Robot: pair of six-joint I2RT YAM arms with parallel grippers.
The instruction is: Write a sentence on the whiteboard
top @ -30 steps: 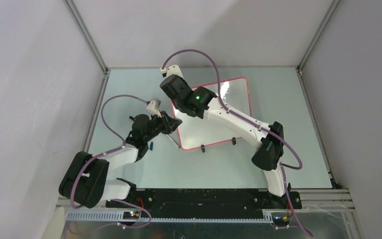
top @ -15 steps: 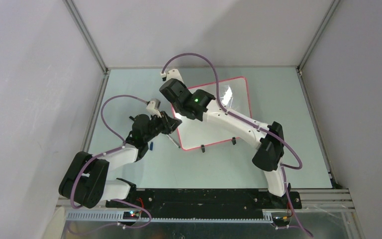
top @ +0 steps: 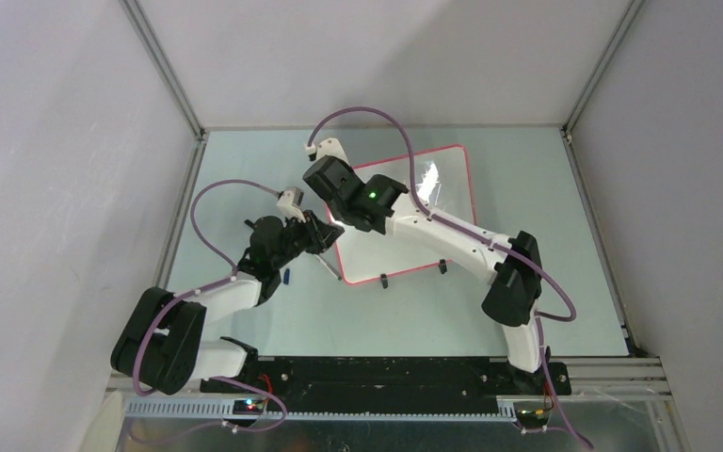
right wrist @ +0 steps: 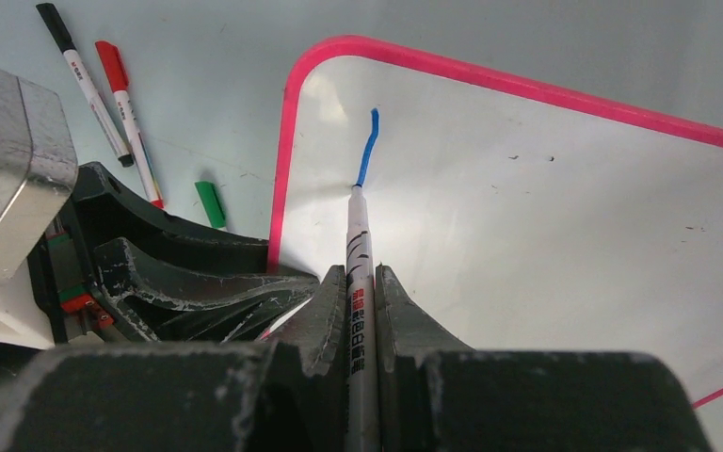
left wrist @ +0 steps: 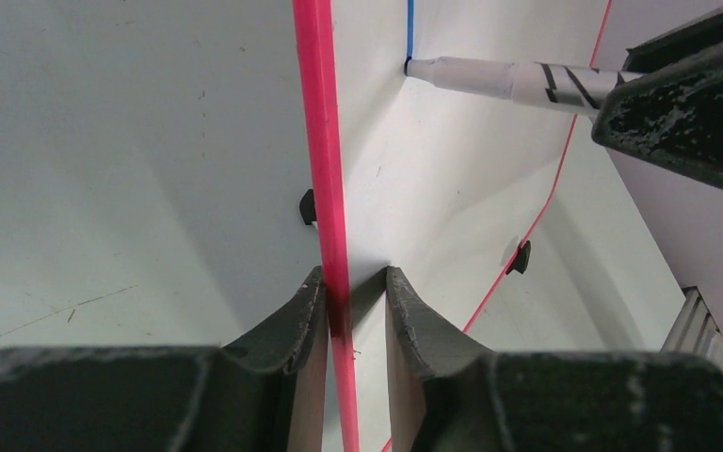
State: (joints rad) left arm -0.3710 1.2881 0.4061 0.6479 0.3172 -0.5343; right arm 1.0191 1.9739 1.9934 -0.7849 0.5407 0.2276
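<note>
Plainly, with the left gripper (left wrist: 348, 287) pinching the whiteboard (left wrist: 452, 188) steady, the right gripper (right wrist: 361, 281), clamped on the marker (right wrist: 356, 231), needed light, even pressure.

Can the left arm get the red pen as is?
Probably not: the left gripper is shut on the whiteboard frame, so it must let go first. The red pen itself lies uncovered nearby.

Right gripper (right wrist: 360, 275), clamped on the blue marker (right wrist: 356, 226), has shifted a short way toward the near edge and slightly rightward over the far-left corner of the whiteboard (top: 381, 254). The right elbow (top: 511, 282) has drawn nearer the base. The purple cable (top: 367, 109) arching above the wrist sits lower.
</note>
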